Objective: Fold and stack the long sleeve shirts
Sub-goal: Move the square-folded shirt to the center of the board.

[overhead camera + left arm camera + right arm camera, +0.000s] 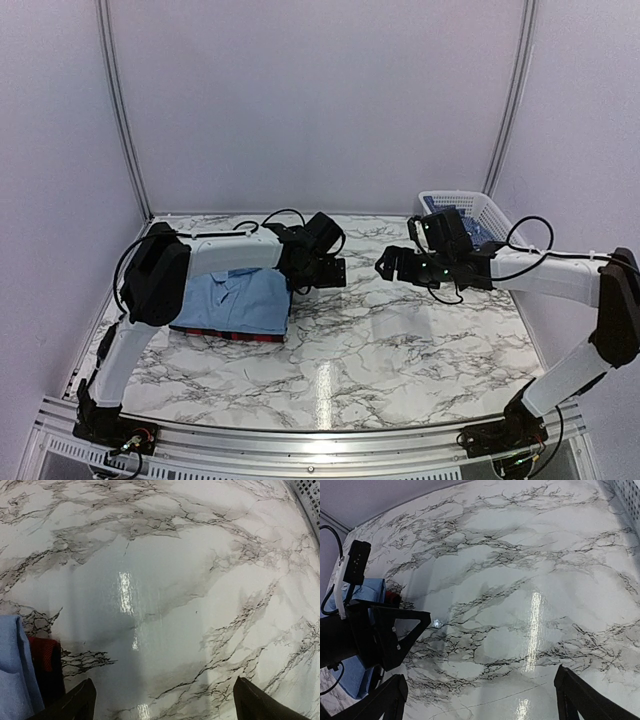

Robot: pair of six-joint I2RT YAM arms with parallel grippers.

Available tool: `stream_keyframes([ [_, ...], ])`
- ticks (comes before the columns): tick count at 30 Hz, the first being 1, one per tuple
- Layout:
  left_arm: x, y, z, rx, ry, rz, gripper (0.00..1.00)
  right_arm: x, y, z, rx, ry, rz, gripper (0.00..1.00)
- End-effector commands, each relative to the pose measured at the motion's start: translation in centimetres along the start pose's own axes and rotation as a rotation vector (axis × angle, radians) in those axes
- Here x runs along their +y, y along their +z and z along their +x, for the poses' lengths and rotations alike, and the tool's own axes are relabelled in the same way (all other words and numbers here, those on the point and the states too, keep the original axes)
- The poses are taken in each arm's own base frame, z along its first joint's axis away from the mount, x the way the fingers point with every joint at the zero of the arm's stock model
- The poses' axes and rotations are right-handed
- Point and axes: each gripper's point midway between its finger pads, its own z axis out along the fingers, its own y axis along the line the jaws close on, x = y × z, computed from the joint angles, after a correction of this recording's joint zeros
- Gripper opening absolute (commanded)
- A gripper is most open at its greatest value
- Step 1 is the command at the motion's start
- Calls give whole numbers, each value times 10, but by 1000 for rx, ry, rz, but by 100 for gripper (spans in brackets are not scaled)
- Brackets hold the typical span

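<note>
The light blue long sleeve shirt (pixel 235 300) lies folded at the table's left, collar up. It rests on the folded red-and-black plaid shirt (pixel 243 338), of which only the front edge shows. My left gripper (pixel 332 272) hovers open just right of the stack, holding nothing. The left wrist view shows its fingertips (pixel 80 700) wide apart over bare marble, with the blue shirt (pixel 14 672) and the plaid edge (pixel 46 655) at the lower left. My right gripper (pixel 386 268) faces the left one at mid-table, open and empty, and its fingers (pixel 577 695) stand wide over the marble.
A white plastic basket (pixel 478 206) holding some blue cloth stands at the back right corner. The marble table (pixel 400 340) is walled on three sides. In the right wrist view the left gripper (pixel 395 630) sits close at the left.
</note>
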Motion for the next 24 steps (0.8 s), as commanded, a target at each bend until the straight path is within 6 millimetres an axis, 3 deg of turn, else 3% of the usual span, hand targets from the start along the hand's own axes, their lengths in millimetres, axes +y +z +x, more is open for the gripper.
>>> stream_keyframes([
  [1, 19, 11, 4, 22, -32, -67, 99, -1, -7, -5, -20, -5, 1, 98],
  [10, 65, 11, 21, 64, -76, -139, 99, -1, -3, -2, -7, -6, -6, 99],
  [24, 139, -29, 43, 79, -119, -164, 99, 2, 8, 1, 8, 3, -19, 99],
])
